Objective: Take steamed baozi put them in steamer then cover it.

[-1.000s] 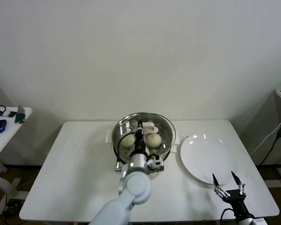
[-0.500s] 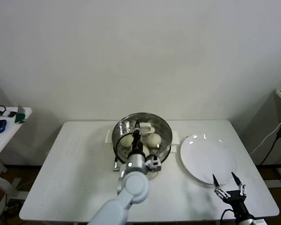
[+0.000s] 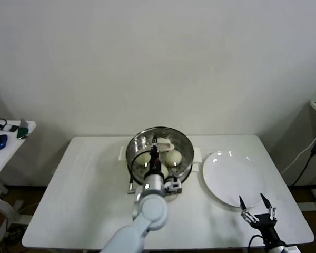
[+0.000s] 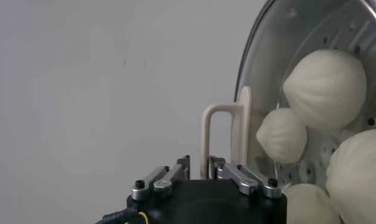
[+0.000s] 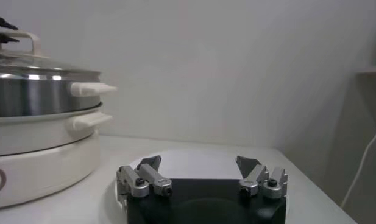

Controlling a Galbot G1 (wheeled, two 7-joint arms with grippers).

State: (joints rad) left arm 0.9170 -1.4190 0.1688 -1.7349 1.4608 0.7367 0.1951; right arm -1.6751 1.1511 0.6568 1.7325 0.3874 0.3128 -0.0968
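The round clear glass cover (image 3: 159,149) is seated on the shiny steel steamer (image 5: 41,100), its cream handle (image 4: 226,139) being released by the left claw (image 4: 200,170). Cream-white baozi (image 4: 325,88) are seen through it in the left wrist view. The right claw (image 3: 257,209) is spread beside the white plate (image 3: 234,178) on the table (image 3: 89,184).

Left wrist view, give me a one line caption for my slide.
Left hand is letting go of the cream handle of the glass cover over the steamer, baozi visible through it.

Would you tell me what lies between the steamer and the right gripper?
In the head view, the white plate lies between the steamer and the open right gripper, which hovers by the plate's near edge.
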